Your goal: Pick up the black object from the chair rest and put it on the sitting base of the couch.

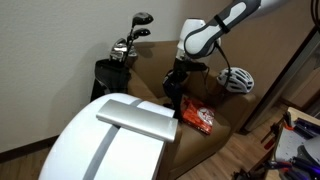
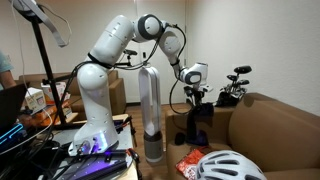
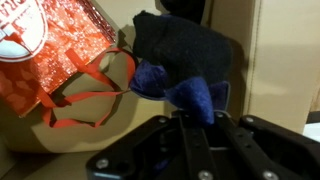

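The black object is a dark blue-black piece of cloth. In the wrist view it hangs from my gripper, whose fingers are shut on its lower fold. In an exterior view my gripper holds the dark cloth above the brown couch seat, next to the far armrest. In the other exterior view the gripper hangs with the dark cloth beside the couch armrest.
A red and white bag lies on the couch seat, also in the wrist view. A white bicycle helmet sits on the near armrest. Golf clubs stand behind the couch. A white tower fan stands near the robot base.
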Motion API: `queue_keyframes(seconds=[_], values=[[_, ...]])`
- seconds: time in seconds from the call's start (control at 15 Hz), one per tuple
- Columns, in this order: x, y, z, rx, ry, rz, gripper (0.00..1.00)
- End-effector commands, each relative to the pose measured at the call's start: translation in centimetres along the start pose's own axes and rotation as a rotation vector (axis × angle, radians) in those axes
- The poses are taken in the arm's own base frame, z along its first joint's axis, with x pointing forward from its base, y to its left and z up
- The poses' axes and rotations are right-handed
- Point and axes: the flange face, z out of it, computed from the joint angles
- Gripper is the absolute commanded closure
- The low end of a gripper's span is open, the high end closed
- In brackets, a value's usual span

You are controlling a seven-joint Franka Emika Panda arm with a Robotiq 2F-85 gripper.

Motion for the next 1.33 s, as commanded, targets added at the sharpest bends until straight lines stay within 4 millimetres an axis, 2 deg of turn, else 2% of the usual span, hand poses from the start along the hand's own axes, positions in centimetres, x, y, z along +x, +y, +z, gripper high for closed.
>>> queue_keyframes(seconds=[0.0, 0.2, 0.4, 0.6, 0.87, 1.0, 1.27], values=[[-0.8, 0.1, 0.8, 0.064, -0.029, -0.031, 0.94], [-0.3, -3.0, 4.0, 0.147, -0.073, -0.129, 0.94], [-0.2, -5.0, 7.8, 0.198, -0.103, -0.202, 0.94], [-0.3, -4.9, 11.5, 0.174, -0.162, -0.218, 0.94], [-0.5, -3.9, 14.2, 0.151, -0.217, -0.212, 0.94], [-0.8, -4.3, 15.6, 0.141, -0.241, -0.231, 0.94], [-0.6, -4.5, 16.8, 0.118, -0.29, -0.247, 0.95]])
